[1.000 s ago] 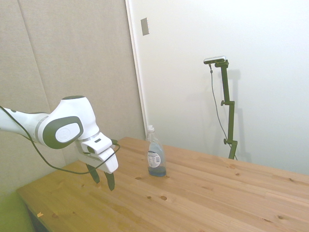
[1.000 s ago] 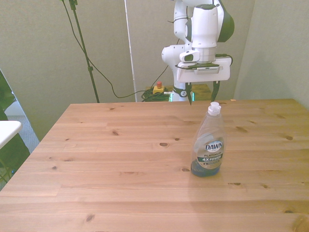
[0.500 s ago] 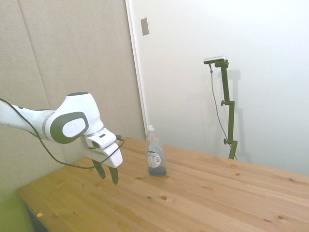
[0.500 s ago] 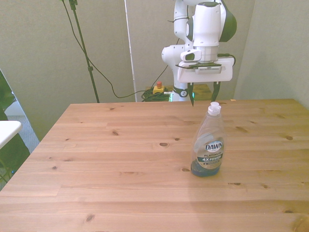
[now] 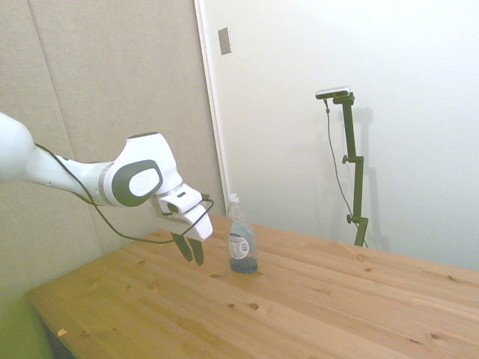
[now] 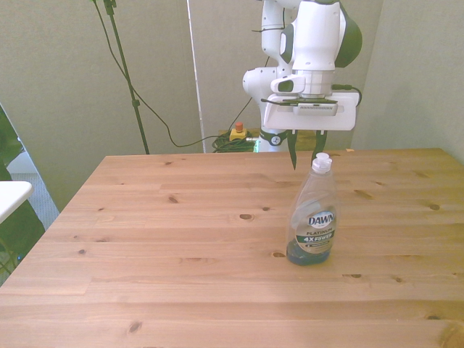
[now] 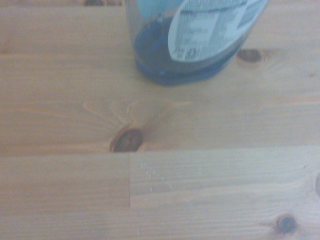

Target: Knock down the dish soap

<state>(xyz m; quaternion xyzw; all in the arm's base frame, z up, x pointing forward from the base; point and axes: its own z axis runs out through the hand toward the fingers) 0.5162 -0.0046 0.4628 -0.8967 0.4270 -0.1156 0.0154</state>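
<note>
The dish soap [image 5: 242, 247] stands upright on the wooden table [image 5: 322, 314]. It is a clear bottle with blue liquid low inside, a white cap and a white-and-dark label [image 6: 313, 225]. My gripper [image 5: 191, 252] hangs open just behind the bottle on the arm's side, with its fingertips about level with the bottle's lower half and nothing between them. In the front view my gripper [image 6: 308, 159] sits behind the bottle's cap, which hides one finger. The wrist view shows the bottle's base [image 7: 195, 40] close by, on the planks [image 7: 150, 190].
A yellow box with a red button [image 6: 237, 133] and cables lie on a wooden stand beyond the table's far edge. A white object [image 6: 11, 196] shows at the front view's left edge. Bare tabletop [image 6: 181, 239] spreads around the bottle.
The arm has carried my gripper across the table toward the bottle and a little higher, and its fingers now sit close behind the bottle. The bottle has not moved.
</note>
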